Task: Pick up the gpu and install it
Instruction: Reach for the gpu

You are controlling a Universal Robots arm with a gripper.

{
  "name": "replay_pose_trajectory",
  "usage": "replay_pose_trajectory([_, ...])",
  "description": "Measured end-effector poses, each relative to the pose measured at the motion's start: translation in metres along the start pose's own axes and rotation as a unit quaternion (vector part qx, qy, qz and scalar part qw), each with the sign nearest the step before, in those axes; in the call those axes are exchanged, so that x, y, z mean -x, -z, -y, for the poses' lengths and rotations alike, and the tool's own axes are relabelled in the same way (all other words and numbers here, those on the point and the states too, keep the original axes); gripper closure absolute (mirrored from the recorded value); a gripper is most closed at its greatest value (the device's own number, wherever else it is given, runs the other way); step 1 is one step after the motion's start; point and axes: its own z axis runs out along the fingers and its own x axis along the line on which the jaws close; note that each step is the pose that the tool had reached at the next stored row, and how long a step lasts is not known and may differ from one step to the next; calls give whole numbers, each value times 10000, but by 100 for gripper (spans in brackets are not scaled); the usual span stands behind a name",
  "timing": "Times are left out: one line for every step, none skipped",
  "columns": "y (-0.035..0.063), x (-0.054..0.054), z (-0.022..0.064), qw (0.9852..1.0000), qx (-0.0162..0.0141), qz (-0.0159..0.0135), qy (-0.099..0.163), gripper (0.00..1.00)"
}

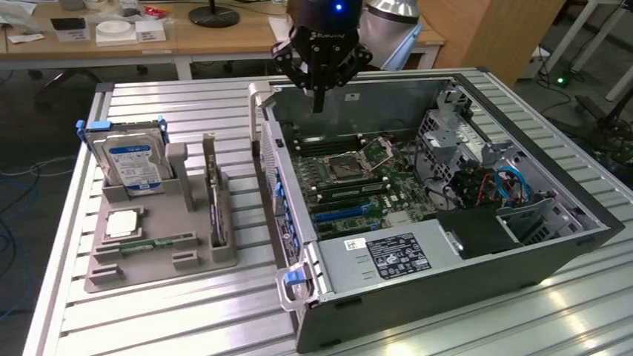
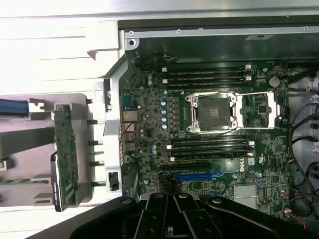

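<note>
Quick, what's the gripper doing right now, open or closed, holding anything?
Gripper: shut, holding nothing, over the open computer case; the gpu stands in the grey holder.

One gpu [image 1: 212, 200], one hard drive [image 1: 133, 165], one computer case [image 1: 475, 297], one grey parts holder [image 1: 148, 272], one claw [image 1: 319, 104].

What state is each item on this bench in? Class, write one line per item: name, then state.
computer case: lying on its side, side panel off.
CPU socket: empty, cover flipped open.
end effector: shut, empty, above the computer case.
gpu: standing on edge in the grey holder, not picked up.
hard drive: upright in the grey holder.
</note>
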Motion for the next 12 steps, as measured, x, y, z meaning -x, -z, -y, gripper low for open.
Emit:
replay_pose_trajectory([-2,-7,1,10000,0,-2,0,89])
replay_pose_trajectory([-3,-14,1,10000,0,-5,0,89])
replay_pose_trajectory([-4,-21,2,10000,0,-7,0,89])
replay_pose_trajectory([-6,-28,2,10000,-1,-10,-1,89])
replay_pose_trajectory([-7,-34,3,10000,-1,-12,-1,89])
replay_pose_trajectory([-9,-41,3,10000,-1,-14,-1,89])
replay_pose_trajectory([-10,-48,4,10000,-1,-16,-1,89])
replay_pose_trajectory([-12,-57,5,10000,-1,-18,-1,89])
replay_pose_trajectory([-13,-66,6,10000,-2,-20,-1,89])
replay_pose_trajectory([-13,-78,7,10000,-2,-21,-1,89])
replay_pose_trajectory([-14,-98,8,10000,-2,-21,-1,89])
replay_pose_trajectory([-15,-121,10,10000,-2,-21,-1,89])
